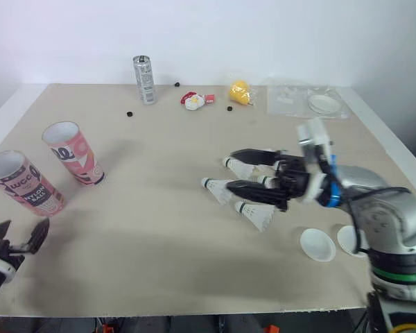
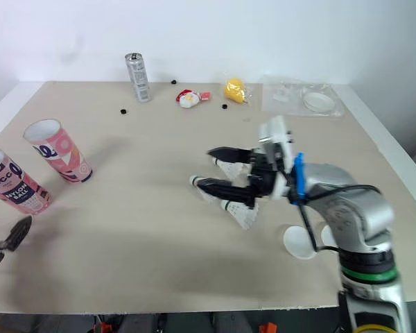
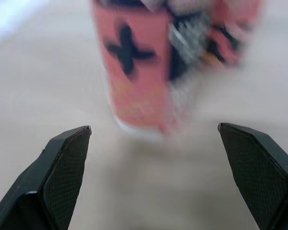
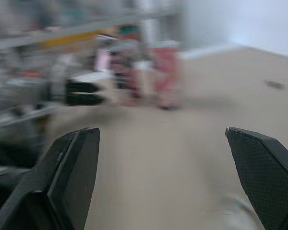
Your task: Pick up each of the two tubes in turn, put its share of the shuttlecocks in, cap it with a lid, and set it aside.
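Right, my left gripper is spread wide, empty, just short of the nearer pink tube. I'd centre it between the fingers before closing, clear of the second tube. My right gripper hangs open over the shuttlecocks, well apart from both tubes.

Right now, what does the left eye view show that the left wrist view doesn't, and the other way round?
Left eye view's own: the right gripper, open by the shuttlecocks, two white lids near that arm, and a silver can at the far edge. Left wrist view's own: a close look at a pink tube, its black cross mark and its base. Shared: the left gripper, open, a pink tube ahead of it, and the tan table.
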Robot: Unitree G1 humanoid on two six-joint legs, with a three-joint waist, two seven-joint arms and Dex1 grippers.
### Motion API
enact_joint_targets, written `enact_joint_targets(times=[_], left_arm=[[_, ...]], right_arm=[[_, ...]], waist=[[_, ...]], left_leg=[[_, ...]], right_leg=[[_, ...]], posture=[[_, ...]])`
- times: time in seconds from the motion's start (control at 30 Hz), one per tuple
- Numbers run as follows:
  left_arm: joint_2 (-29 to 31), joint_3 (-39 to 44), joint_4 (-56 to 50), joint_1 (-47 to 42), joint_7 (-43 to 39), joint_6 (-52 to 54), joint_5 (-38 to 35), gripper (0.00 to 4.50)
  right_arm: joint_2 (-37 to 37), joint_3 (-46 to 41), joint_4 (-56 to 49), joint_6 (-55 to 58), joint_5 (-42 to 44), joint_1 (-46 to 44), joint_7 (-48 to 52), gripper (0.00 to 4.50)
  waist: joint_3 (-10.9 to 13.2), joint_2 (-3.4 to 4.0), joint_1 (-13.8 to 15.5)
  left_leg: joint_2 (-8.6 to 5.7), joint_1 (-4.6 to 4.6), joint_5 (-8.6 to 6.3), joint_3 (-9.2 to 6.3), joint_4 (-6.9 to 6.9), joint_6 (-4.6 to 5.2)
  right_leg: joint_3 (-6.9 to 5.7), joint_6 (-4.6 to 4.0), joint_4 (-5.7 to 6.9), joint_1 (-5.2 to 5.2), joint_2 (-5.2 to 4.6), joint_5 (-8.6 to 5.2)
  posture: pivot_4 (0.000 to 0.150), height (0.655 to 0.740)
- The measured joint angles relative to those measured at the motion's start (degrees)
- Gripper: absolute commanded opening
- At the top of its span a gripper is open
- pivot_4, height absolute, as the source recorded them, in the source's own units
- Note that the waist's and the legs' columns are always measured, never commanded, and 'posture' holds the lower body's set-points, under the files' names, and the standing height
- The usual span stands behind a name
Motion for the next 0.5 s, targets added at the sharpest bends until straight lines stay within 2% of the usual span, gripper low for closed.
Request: enact_joint_targets(times=[0.07,0.27,0.5], left_arm=[[-0.27,-1.05,1.85,-1.29,1.15,-1.97,0.63,4.42],[-1.41,-4.5,9.48,-5.21,2.42,-5.96,1.43,4.42],[0.59,-6.85,20.36,-10.97,2.35,-12.98,3.14,4.42]], right_arm=[[0.85,1.77,0.44,-1.78,-1.55,-1.12,0.85,4.5],[3.46,7.75,4.9,-8.19,-8.77,-1.91,3.34,4.5],[6.53,8.35,9.33,-11.35,-12.57,-3.37,3.59,4.5]], waist=[[-0.08,-0.13,-0.15],[-0.08,-0.14,-0.58],[-0.08,-0.13,-0.58]], left_leg=[[0.01,0.02,-0.01,0.14,0.0,-0.01],[0.08,0.01,-0.01,0.16,-0.01,0.0],[0.22,0.06,-0.01,0.17,-0.01,0.0]], right_leg=[[0.0,-0.27,-0.02,-0.02,-0.09,0.17],[-0.08,-0.28,-0.01,-0.08,-0.04,0.17],[-0.08,-0.39,0.02,-0.09,0.1,0.25]], posture=[[0.15,0.74],[0.15,0.74],[0.15,0.74]])
